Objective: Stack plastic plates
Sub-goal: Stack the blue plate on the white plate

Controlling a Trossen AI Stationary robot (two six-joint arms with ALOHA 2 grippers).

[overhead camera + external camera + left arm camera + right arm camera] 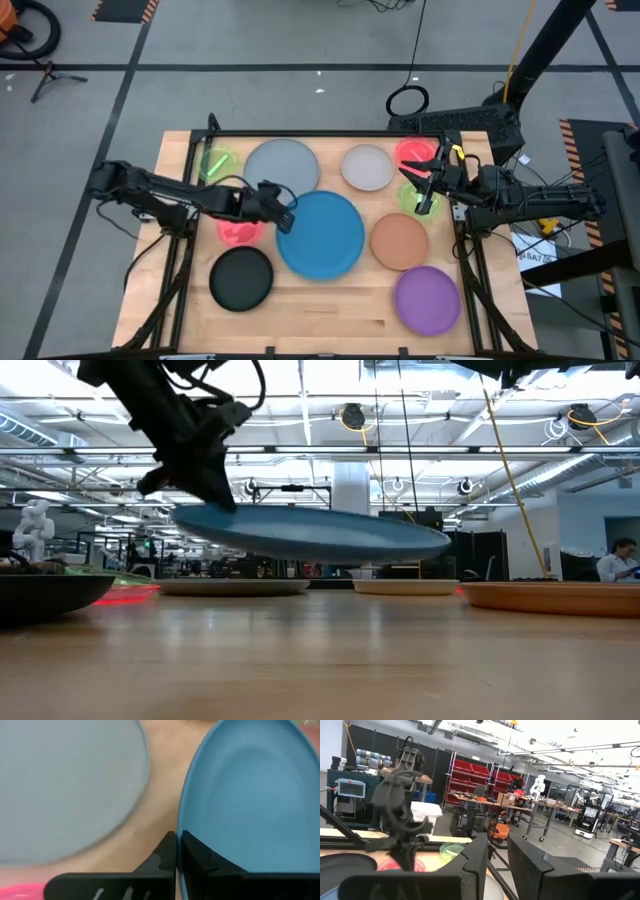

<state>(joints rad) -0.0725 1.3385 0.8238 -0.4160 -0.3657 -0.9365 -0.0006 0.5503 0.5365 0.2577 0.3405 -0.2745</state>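
The large blue plate (325, 237) is held at mid table by my left gripper (284, 213), which is shut on its left rim. In the low view the blue plate (320, 535) hangs tilted above the wood. The grey plate (283, 164) lies flat just beyond it. A small pink plate (238, 232) lies under my left arm. My right gripper (420, 187) is open and hovers over a small green plate (418, 200) near the right edge, touching nothing. The black (241, 278), tan (400, 241), purple (427, 299) and beige (367, 167) plates lie flat. My left gripper pinches the blue plate's rim (182, 827) on its left side between the two fingers (197, 860), one on the plate's upper face and one outside the rim. The fingers come from the table's left, slanting down. The plate is lifted clear and tilted, its right side (440, 545) lower.
Another small green plate (218, 162) sits at the far left corner and a second pink one (413, 151) at the far right. Bare wood lies along the near edge between the black and purple plates. A black frame rims the table.
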